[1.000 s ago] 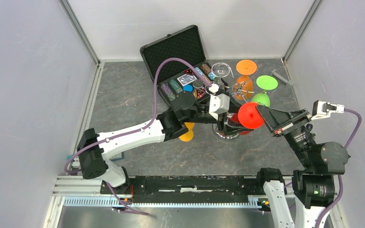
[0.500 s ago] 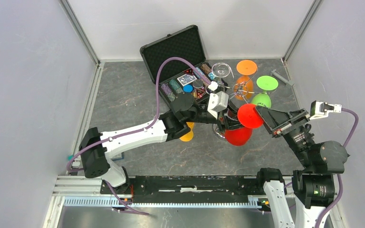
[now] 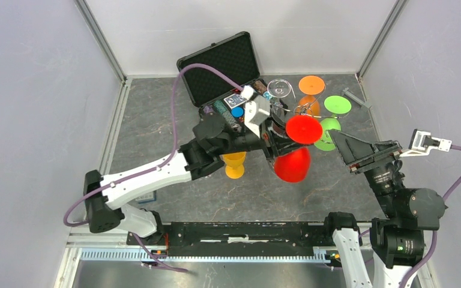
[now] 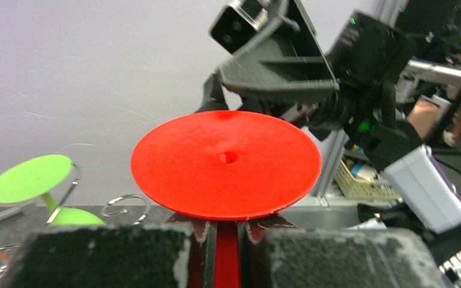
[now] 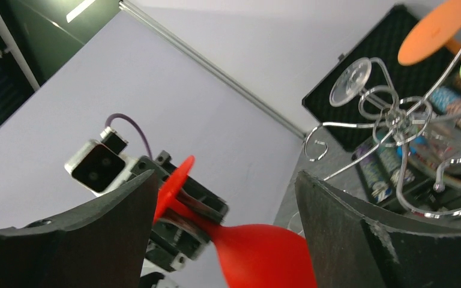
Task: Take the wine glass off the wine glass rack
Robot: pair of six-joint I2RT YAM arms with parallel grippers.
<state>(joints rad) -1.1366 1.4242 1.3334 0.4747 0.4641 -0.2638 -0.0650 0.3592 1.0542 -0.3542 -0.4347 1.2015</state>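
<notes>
Grey table (image 3: 156,120), pale walls: left gripper (image 3: 274,141) clenches the red glass (image 3: 292,165) by its stem, off the rack (image 5: 401,119) but near it; right gripper (image 3: 343,147) gapes alongside, released.

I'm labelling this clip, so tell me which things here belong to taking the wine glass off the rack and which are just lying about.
Belongs to the job: red wine glass, gripped by its stem in the left end effector; rack; right end effector, open.
Lying about: black case; orange glass on the table.
</notes>
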